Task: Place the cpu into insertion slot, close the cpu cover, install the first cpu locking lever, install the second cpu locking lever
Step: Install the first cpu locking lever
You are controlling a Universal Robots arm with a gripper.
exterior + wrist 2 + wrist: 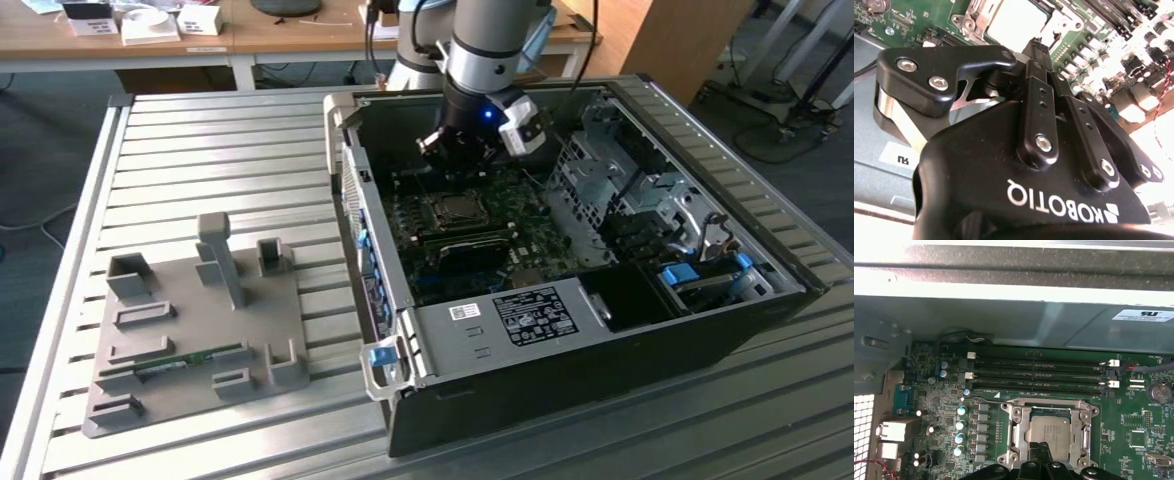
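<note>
**A:** Where is the cpu?

**B:** There is one cpu (1051,432), seated in the one insertion slot (454,210) with its silver top up. It shows through the window of the single cpu cover (1019,435), which lies flat over the slot.

**A:** And the gripper?

**B:** The gripper (1042,452) hangs just above the slot, over the cpu's edge. Its two fingers (1038,105) are drawn together at the tips, and I see nothing gripped between them.

**A:** What lies around the slot?

**B:** Four long black memory slots (1039,372), as far as I can count, run side by side just beside it on the green motherboard (1124,430).

**A:** Any containers?

**B:** Two. One open computer case (601,370) holds the motherboard, and with it the slot. Well apart from the slot, outside the case toward the exterior view's left, one grey fixture tray (174,300) sits on the slatted table (200,150). One green memory stick (174,366) lies in it.
</note>
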